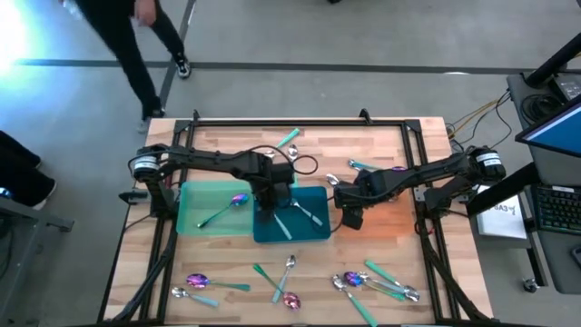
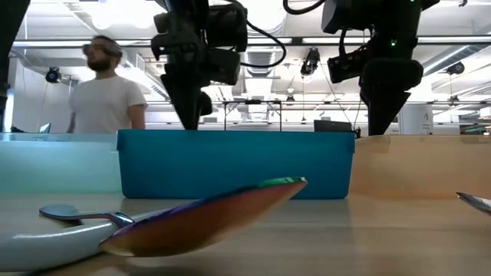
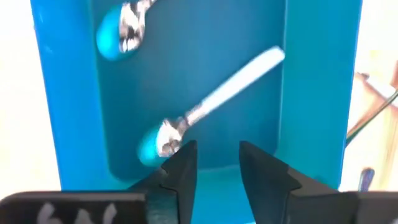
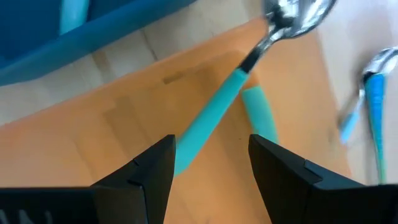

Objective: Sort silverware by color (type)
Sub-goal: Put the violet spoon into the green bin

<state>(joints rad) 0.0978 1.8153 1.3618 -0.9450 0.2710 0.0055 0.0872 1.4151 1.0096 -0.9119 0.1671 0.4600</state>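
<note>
- Hovering above the flat rectangular teal tray (image 1: pixel 313 238), your left gripper (image 3: pixel 211 163) stands parted and empty; a teal-handled silver spoon (image 3: pixel 211 102) lies below.
- Your right gripper (image 4: pixel 211 155) is partly open over the flat orange tray (image 4: pixel 124 124), straddling a teal-handled silver spoon (image 4: pixel 214 118) without gripping.

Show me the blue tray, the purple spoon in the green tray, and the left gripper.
blue tray (image 1: pixel 313 234): high view, bare floor.
purple spoon (image 1: pixel 240 199): high view, bowl.
left gripper (image 3: pixel 217 163): left wrist view, gap between fingertips.
</note>
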